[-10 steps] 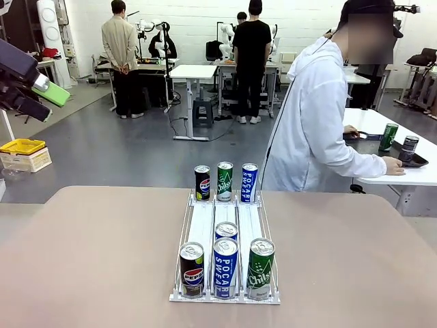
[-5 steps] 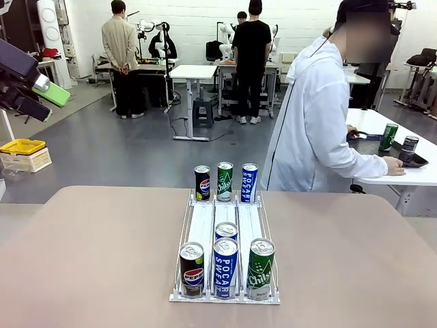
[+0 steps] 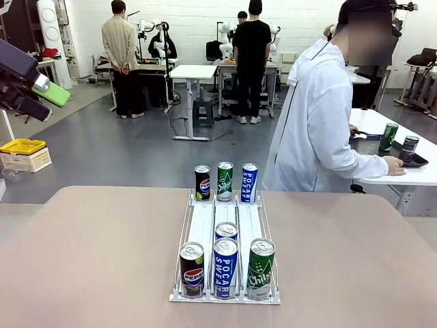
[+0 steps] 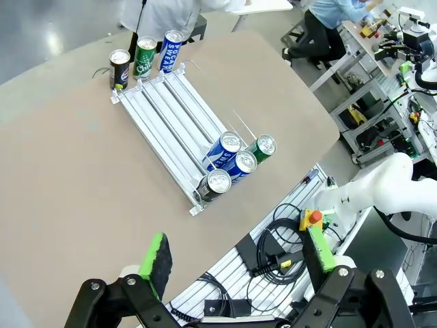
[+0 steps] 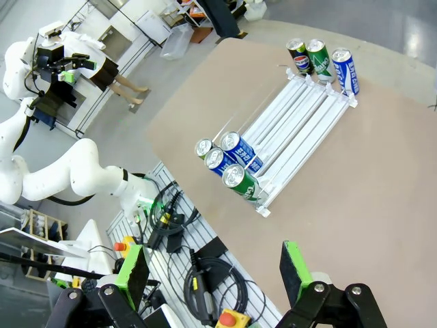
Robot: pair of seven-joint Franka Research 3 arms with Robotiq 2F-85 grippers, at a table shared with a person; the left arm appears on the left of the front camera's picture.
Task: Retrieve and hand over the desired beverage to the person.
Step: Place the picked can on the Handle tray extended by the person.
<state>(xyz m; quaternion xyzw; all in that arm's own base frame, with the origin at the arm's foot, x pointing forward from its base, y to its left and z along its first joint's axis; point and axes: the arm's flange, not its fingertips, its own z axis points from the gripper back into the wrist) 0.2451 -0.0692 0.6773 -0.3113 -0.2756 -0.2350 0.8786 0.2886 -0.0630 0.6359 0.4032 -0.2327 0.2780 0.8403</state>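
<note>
A white three-lane can rack (image 3: 227,270) sits in the middle of the tan table (image 3: 89,260), its long axis running from the robot's side to the person's, so cans can be reached from either end. At the near end stand a Pepsi can (image 3: 192,269), a Pocari Sweat can (image 3: 225,267) and a green Chilsung can (image 3: 260,268), with a second Pocari Sweat can (image 3: 227,231) queued just behind the first in the middle lane. At the far end three more stand in a different lane order: Pepsi (image 3: 202,182), Chilsung (image 3: 224,181), Pocari Sweat (image 3: 249,182). The person (image 3: 317,123) in the white hooded jacket stands beyond the table's far right corner, turned toward a side table (image 3: 403,140) with one hand resting on a dark tray there, so no drink seems to be indicated yet. The left gripper (image 4: 235,263) hangs high above the table's near edge with its green-padded fingers spread wide and nothing between them; the right gripper (image 5: 213,273) is likewise raised, spread and empty. Both appear parked clear of the rack, probably waiting for the choice, since which beverage is wanted cannot be told.
</note>
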